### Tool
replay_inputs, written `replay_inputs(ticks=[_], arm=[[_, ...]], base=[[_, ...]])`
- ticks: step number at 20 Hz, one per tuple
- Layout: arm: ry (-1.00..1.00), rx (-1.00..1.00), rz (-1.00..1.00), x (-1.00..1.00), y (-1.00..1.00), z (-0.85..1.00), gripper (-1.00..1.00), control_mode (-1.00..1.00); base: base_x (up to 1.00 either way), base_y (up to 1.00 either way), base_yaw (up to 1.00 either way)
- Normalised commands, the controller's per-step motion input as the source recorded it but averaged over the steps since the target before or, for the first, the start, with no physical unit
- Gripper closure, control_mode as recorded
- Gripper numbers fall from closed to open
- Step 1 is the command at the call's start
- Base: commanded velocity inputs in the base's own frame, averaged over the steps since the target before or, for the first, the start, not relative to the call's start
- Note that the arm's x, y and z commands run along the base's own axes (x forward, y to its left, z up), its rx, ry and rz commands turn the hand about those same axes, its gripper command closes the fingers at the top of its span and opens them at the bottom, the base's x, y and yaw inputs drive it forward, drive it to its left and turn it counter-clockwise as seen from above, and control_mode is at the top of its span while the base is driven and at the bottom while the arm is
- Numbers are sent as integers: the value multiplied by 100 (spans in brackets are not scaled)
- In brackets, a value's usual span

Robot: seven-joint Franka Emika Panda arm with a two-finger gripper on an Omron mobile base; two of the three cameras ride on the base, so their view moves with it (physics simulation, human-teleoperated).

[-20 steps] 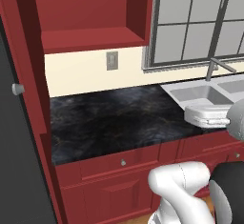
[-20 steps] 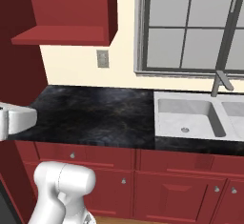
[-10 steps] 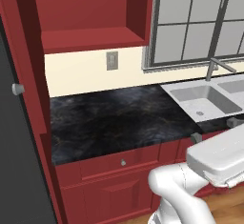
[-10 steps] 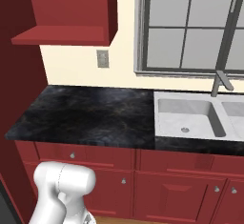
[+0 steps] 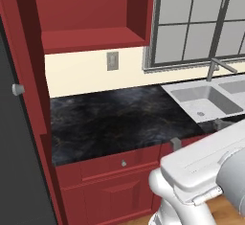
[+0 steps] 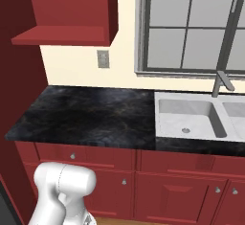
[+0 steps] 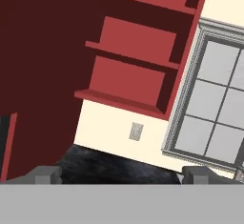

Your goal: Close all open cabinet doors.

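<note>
Swinging further across the lower right of the left base view since half a second ago, the robot's white arm (image 5: 206,171) now bulks larger at 4 o'clock, covering more of the red drawer fronts (image 5: 107,164) below the black stone counter (image 5: 115,118). The kitchen around it is unchanged.

A dark-grey cabinet door (image 5: 26,75) stands swung out at 9 o'clock in the left base view, seen almost edge-on, its small silver knob (image 5: 17,89) jutting from the near edge. Beside it the wall cabinet (image 5: 91,13) is open, its red shelves bare to the room. In the right base view the same cabinet (image 6: 67,8) hangs at 11 o'clock above the counter (image 6: 91,114).

From the hand view, tilted, the gripper (image 7: 121,175) looks up at the stepped shelves (image 7: 128,82), with the window (image 7: 214,108) at 3 o'clock and a wall outlet (image 7: 136,131) just below centre. Its two fingertips (image 7: 45,174) sit far apart at the bottom edge, spread wide, with nothing between them.

The steel sink (image 6: 191,118) and faucet (image 6: 221,83) lie at 3 o'clock under the window.
</note>
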Motion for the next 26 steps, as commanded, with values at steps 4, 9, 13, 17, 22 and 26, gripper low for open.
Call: replay_inputs(ticks=[4,9,13,17,22,26], arm=[[-21,-1,0,-38,0,0,-100,-100],[-20,-3,0,-29,13,0,-100,-100],[-12,-5,0,0,18,0,-100,-100],[-17,-1,0,-1,-6,0,-100,-100],[-18,0,0,-6,-8,0,-100,-100],[-23,0,0,-40,-3,3,-100,-100]], base=[[0,0,0],[0,0,0],[0,0,0],[0,0,0],[0,0,0],[0,0,0]])
